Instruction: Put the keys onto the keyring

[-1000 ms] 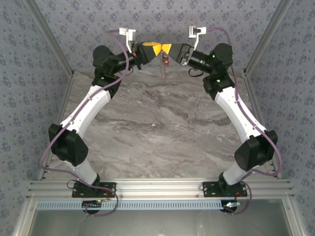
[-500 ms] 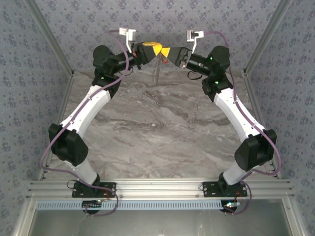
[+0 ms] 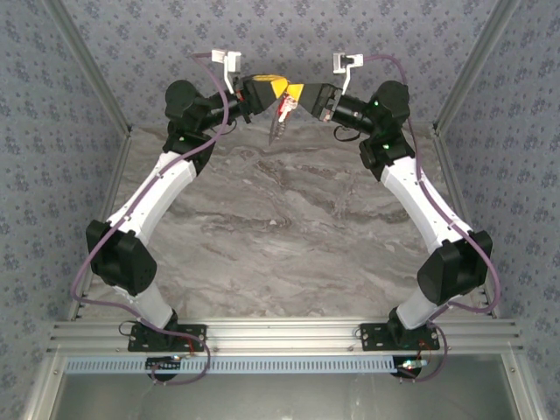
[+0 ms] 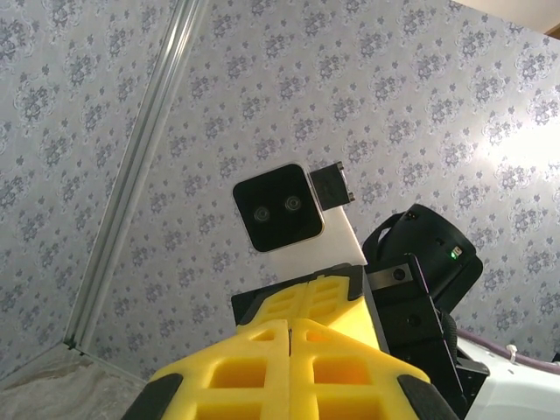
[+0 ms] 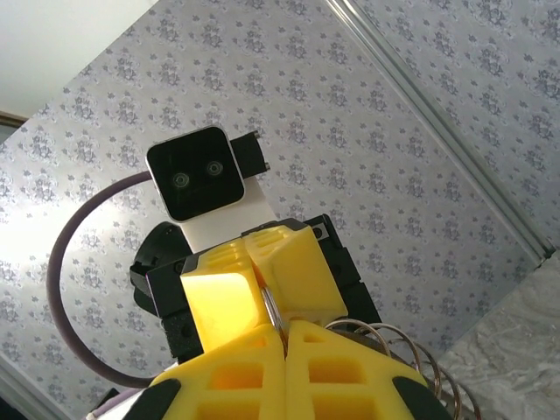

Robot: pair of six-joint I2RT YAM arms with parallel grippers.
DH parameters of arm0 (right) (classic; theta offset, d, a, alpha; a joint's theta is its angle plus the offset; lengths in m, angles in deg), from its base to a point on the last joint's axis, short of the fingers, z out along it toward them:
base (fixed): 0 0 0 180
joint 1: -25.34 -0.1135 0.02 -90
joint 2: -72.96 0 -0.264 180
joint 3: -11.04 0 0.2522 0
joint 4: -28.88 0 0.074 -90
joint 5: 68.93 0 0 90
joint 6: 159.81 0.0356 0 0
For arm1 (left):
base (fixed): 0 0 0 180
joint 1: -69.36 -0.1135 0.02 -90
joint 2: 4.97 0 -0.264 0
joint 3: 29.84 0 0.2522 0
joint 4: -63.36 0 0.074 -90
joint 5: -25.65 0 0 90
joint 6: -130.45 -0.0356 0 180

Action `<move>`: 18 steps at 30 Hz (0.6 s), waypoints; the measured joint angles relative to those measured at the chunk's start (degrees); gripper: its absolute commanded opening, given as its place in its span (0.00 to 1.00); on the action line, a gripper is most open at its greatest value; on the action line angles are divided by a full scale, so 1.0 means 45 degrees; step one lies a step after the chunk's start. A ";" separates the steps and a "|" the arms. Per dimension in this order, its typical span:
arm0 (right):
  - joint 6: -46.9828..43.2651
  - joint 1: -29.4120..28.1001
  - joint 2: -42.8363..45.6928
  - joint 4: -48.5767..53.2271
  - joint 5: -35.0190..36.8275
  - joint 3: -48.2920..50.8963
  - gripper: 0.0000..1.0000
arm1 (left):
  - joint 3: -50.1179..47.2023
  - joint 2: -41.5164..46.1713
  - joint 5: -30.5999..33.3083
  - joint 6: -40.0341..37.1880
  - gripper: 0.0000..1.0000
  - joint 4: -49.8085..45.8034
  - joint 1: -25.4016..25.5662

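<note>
The keyring (image 3: 277, 128) hangs above the counter's (image 3: 280, 236) far edge. Its long axis slants from the meeting fingers down toward the left arm's side, with the red key (image 3: 285, 105) at its top. The right gripper (image 3: 296, 93) is clamped on its wire, and the right wrist view shows the keyring (image 5: 411, 359) coiling beside those fingers (image 5: 337, 372). The left gripper (image 3: 273, 89) is pressed closed. I cannot tell what it holds.

The left arm (image 3: 162, 188) and right arm (image 3: 420, 197) share white shells on the long links and bulky black joint housings, with a purple cable (image 5: 57, 262) looping along each. The fingers (image 4: 254, 343) are bright yellow blocks moulded with square pockets. A white bracket (image 4: 325, 241) carries a black square camera (image 4: 280, 208) with two lenses. Small green lights (image 3: 382, 140) glow on the right arm.
</note>
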 measured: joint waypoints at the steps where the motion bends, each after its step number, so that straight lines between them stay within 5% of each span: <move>1: -0.0087 0.0010 0.0010 0.0151 0.0019 -0.0010 0.00 | 0.0029 0.0000 0.0029 -0.0078 0.03 -0.0228 0.0000; 10: -0.1656 0.0335 0.0316 0.2992 0.0151 -0.0155 0.00 | 0.0083 0.0515 0.0461 -0.1797 0.48 -0.3109 -0.0015; 18: -0.5989 0.0461 0.0364 0.8660 0.0704 -0.2234 0.00 | -0.0622 0.2297 0.0996 -0.3973 0.60 -0.5294 -0.0248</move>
